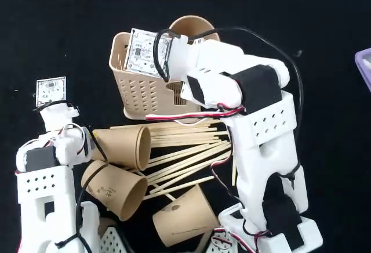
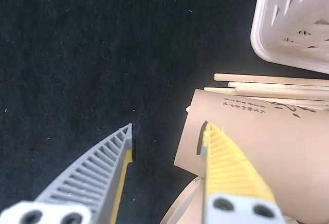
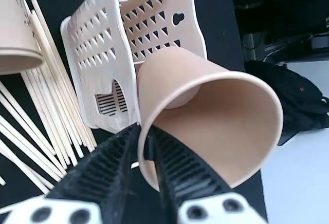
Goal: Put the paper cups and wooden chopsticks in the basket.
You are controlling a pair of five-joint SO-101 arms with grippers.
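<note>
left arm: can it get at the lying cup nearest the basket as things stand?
Likely yes. The left end effector is open at that cup, one finger over its wall, the other over bare cloth, nothing between. The right end effector is off at the basket.

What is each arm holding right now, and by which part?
The right gripper pinches a paper cup by its rim, fingers on either side of the wall. The left gripper is open and holds nothing.

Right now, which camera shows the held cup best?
The right wrist view: the cup is close, mouth open, rim pinched in the right gripper. The high view gives part of its rim behind the arm; the left wrist view, another cup.
</note>
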